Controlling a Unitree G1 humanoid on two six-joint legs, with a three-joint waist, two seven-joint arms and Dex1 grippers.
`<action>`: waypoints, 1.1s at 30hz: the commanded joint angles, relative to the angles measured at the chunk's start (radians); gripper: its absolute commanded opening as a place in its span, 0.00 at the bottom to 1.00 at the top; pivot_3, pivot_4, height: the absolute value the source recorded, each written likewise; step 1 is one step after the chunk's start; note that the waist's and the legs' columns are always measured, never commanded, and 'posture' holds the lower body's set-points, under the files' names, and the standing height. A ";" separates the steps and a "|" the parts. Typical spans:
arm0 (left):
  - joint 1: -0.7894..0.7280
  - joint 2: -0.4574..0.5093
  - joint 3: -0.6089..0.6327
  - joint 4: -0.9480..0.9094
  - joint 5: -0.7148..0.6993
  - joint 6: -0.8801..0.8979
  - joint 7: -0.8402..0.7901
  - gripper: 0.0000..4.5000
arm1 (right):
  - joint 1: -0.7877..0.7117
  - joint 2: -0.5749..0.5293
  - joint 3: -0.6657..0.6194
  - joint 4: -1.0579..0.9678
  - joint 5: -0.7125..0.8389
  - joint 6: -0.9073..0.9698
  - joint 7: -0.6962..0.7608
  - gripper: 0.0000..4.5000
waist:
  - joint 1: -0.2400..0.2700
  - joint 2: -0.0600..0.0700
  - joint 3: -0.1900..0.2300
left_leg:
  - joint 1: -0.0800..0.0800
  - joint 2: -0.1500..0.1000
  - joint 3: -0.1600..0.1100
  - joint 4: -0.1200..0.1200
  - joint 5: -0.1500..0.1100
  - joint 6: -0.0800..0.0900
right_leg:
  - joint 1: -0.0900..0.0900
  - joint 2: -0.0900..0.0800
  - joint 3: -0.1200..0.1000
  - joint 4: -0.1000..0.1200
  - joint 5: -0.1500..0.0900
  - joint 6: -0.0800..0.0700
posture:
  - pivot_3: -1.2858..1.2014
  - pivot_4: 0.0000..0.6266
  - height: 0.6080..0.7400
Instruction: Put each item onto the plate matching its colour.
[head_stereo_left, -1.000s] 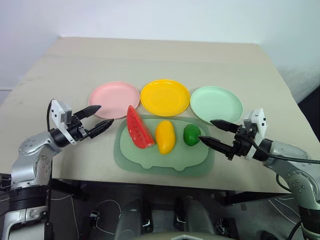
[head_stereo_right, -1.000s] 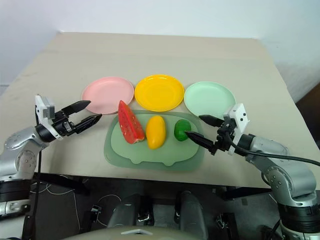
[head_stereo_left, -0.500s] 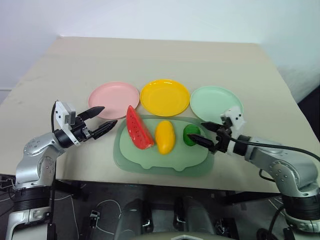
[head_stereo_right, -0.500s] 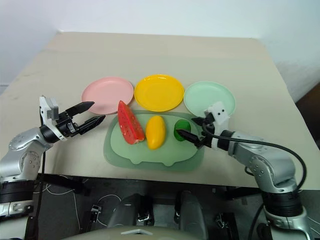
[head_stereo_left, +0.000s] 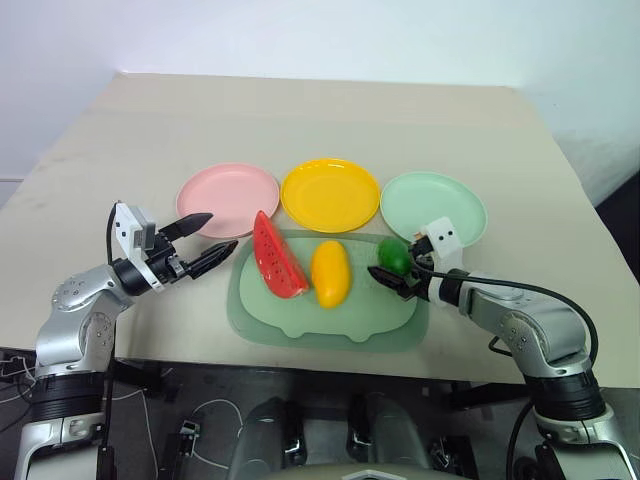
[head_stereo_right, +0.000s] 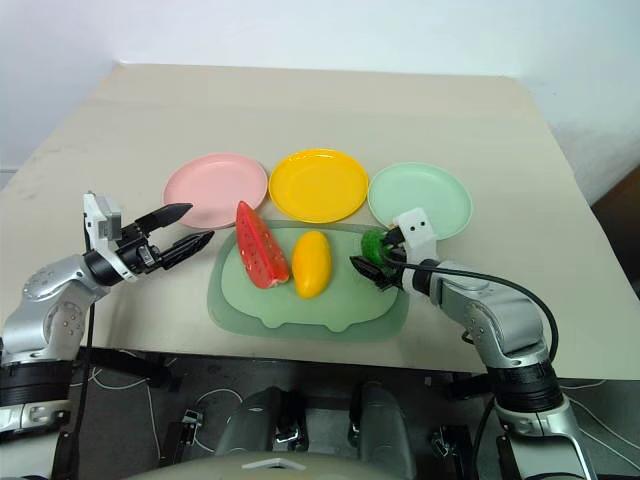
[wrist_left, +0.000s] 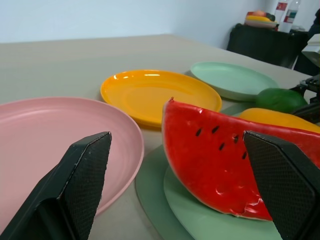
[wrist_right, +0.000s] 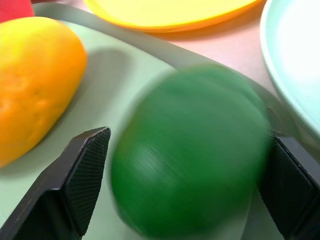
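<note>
The dark-green lime (head_stereo_left: 393, 256) lies at the right end of the pale-green mat (head_stereo_left: 330, 322), blurred in the right wrist view. My right gripper (head_stereo_left: 392, 263) straddles it, open, one finger (wrist_right: 85, 175) a sliver off its side, the other close against it. The yellow mango (head_stereo_left: 330, 273) lies mid-mat and the red watermelon wedge (head_stereo_left: 275, 258) at the left end. Beyond the mat stand the pink plate (head_stereo_left: 228, 198), the yellow plate (head_stereo_left: 330, 193) and the mint plate (head_stereo_left: 433, 205), all bare. My left gripper (head_stereo_left: 222, 230) hangs open just left of the watermelon, pointing at it.
The beige table (head_stereo_left: 320, 110) stretches bare behind the plates. Its front edge runs just below the mat. Both arms reach in from the near corners.
My right gripper slid forward and left, its fingers still open around the lime, which shifted a little toward the mint plate. The left gripper stayed where it was.
</note>
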 joint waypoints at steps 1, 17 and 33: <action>-0.017 0.007 0.008 -0.007 0.007 -0.024 -0.003 1.00 | -0.010 -0.001 -0.041 -0.039 0.006 -0.029 0.025 0.79 | 0.000 0.000 0.000 | 0.000 0.000 0.000 0.000 0.000 0.000 | 0.000 0.000 0.000 0.000 0.000 0.000 | 0.52 0.24 0.67; 0.006 0.003 0.014 -0.026 0.012 -0.029 0.004 1.00 | -0.182 -0.085 -0.122 0.063 -0.007 -0.088 0.126 0.62 | -0.003 0.000 0.000 | 0.000 0.000 0.000 0.000 0.000 0.000 | 0.000 0.000 0.000 0.000 0.000 0.000 | 0.52 0.24 0.67; 0.047 0.014 0.034 -0.081 0.001 -0.020 0.037 1.00 | -0.442 -0.069 0.035 0.692 -0.343 -0.382 0.198 1.00 | -0.007 0.001 0.000 | 0.000 0.000 0.003 0.000 0.001 0.000 | -0.003 0.000 0.001 0.005 0.002 0.004 | 0.52 0.24 0.67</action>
